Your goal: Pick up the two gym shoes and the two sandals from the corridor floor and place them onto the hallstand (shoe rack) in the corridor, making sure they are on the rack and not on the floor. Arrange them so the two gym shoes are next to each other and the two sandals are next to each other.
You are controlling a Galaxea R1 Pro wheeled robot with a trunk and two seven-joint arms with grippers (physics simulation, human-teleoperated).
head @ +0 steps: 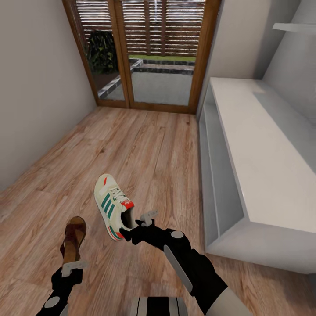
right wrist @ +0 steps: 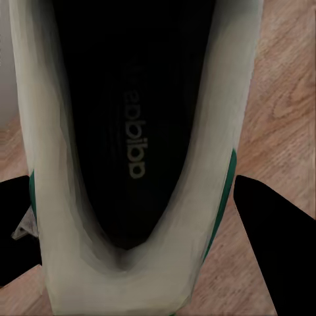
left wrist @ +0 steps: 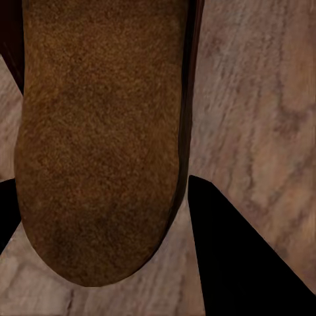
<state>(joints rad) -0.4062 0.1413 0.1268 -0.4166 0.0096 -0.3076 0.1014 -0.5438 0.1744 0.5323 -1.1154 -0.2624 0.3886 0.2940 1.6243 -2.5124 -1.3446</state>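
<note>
Head view: the right gripper (head: 134,226) grips a white gym shoe (head: 112,206) by its heel, beside the pale hallstand (head: 263,175); the left gripper (head: 72,266) clasps a brown sandal (head: 73,239) above the wood floor (head: 153,145).

Left wrist view: the sandal's insole (left wrist: 99,145) sits between dark fingers (left wrist: 243,257).

Right wrist view: the shoe's opening (right wrist: 135,131) — heel clamped. Probably best to swing it level onto the bench top — leaving room for its partner.
</note>
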